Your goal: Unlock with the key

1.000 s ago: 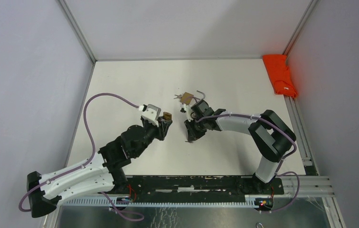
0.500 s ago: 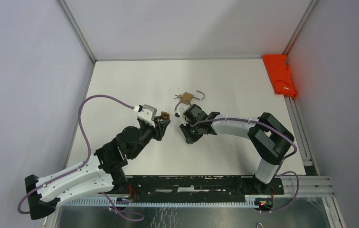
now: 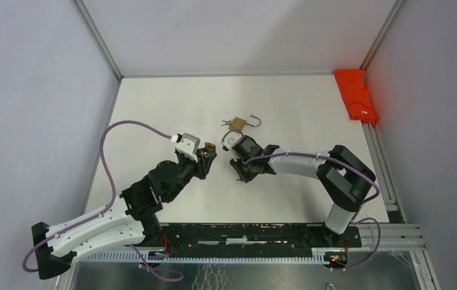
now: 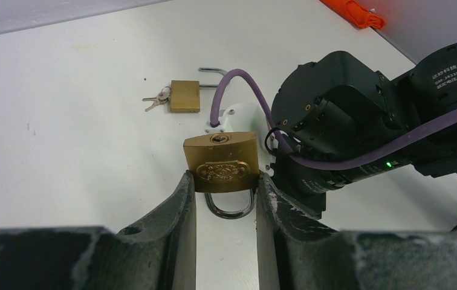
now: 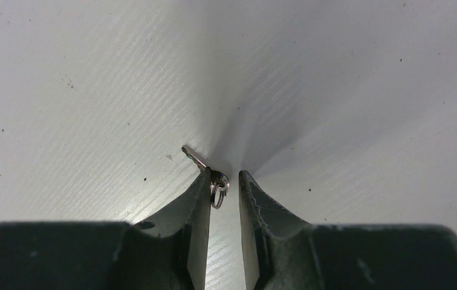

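Note:
My left gripper (image 4: 225,175) is shut on a brass padlock (image 4: 220,160), clamping its body from both sides above the table. The closed shackle points down toward the table and the keyhole end faces up. From above, the same padlock (image 3: 210,147) shows at the left gripper (image 3: 209,154). My right gripper (image 5: 223,175) is tipped down onto the table, open by a narrow gap. A small silver key (image 5: 196,157) lies at its tips. The blade sticks out past the left finger, and the key ring (image 5: 218,193) rests between the jaws against that finger.
A second brass padlock (image 3: 237,124) with an open shackle (image 3: 255,120) and a bunch of keys (image 3: 225,124) lies just beyond the right wrist, and also shows in the left wrist view (image 4: 185,96). An orange cloth (image 3: 355,93) sits at the far right edge.
The right gripper has shifted slightly left and its jaws have widened over the key. The left arm has drawn back a little with the padlock still held.

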